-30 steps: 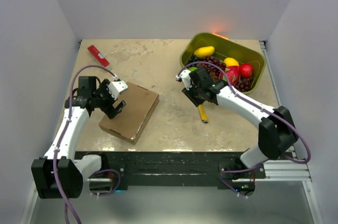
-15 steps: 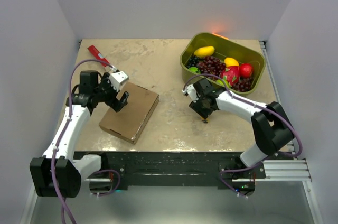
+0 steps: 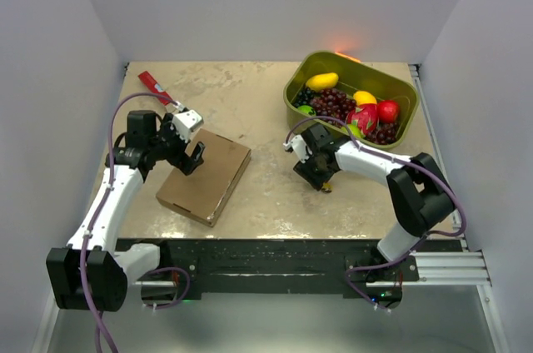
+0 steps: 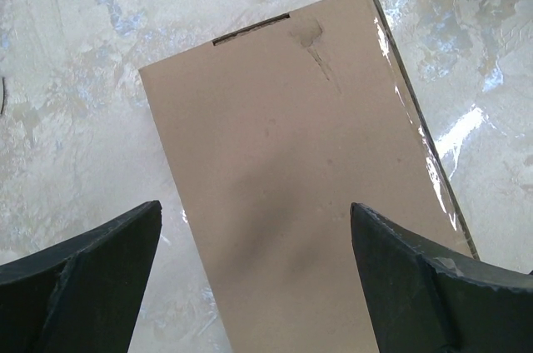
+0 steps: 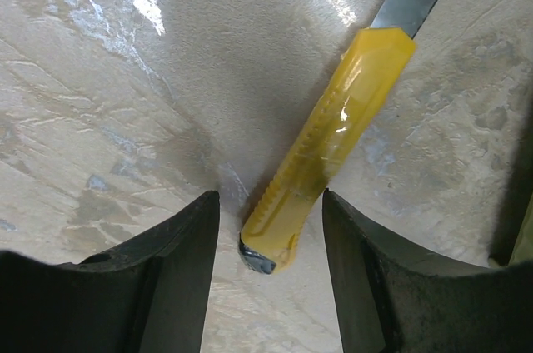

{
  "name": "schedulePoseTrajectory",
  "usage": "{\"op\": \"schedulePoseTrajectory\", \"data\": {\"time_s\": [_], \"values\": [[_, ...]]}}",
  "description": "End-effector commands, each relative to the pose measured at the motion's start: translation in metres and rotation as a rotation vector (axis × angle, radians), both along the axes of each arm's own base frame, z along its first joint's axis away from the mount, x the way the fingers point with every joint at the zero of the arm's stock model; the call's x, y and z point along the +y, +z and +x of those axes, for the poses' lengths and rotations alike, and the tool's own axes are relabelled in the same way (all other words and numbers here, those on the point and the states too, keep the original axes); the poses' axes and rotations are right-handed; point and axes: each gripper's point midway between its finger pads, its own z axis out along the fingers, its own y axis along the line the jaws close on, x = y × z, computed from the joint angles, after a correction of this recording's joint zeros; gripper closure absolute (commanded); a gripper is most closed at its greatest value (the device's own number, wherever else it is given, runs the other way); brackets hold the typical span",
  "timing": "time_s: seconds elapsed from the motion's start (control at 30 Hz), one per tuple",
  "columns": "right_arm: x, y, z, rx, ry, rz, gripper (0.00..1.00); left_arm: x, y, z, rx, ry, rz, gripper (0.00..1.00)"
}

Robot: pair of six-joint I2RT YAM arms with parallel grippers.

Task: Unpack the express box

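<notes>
The express box lies flat and closed on the left half of the table, turned askew, near the front edge. The left gripper hangs over the box's far left corner with its jaws spread wide and nothing between them. In the left wrist view, the lid fills the gap between the two dark fingers and runs out of frame at the bottom. The fingertips do not touch the cardboard.

The box is plain matt brown cardboard, rectangular and shallow. It has a narrow slot near one short edge, a scuff beside the slot, and a glossy strip of clear tape along one long side. The tabletop is mottled beige, stone-like and shiny.

The right gripper is well apart from the box, low over the table's middle. Its jaws stand apart astride the butt end of a yellow utility knife lying on the surface, with a gap on one side. The steel blade is cut off at the frame's top, and from above the knife is mostly hidden.

An olive-green tub of fruit stands at the far right.
</notes>
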Motion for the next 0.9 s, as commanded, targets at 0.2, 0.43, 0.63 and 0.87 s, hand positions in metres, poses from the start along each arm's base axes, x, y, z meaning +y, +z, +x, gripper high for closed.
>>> {"op": "schedulePoseTrajectory", "data": {"time_s": [0.2, 0.43, 0.63, 0.87], "values": [[0.012, -0.001, 0.005, 0.019, 0.093, 0.052, 0.62, -0.02, 0.013, 0.005, -0.077, -0.061, -0.038, 0.06], [0.06, 0.08, 0.007, -0.023, 0.394, 0.266, 0.9, -0.068, 0.075, -0.019, -0.479, -0.361, -0.025, 0.1], [0.103, 0.137, -0.012, 0.107, 0.574, 0.476, 0.88, -0.122, 0.098, -0.031, -0.767, -0.626, 0.055, 0.12], [0.13, 0.17, -0.013, 0.135, 0.638, 0.62, 0.85, -0.182, 0.107, -0.036, -0.895, -0.823, 0.115, 0.26]]}}
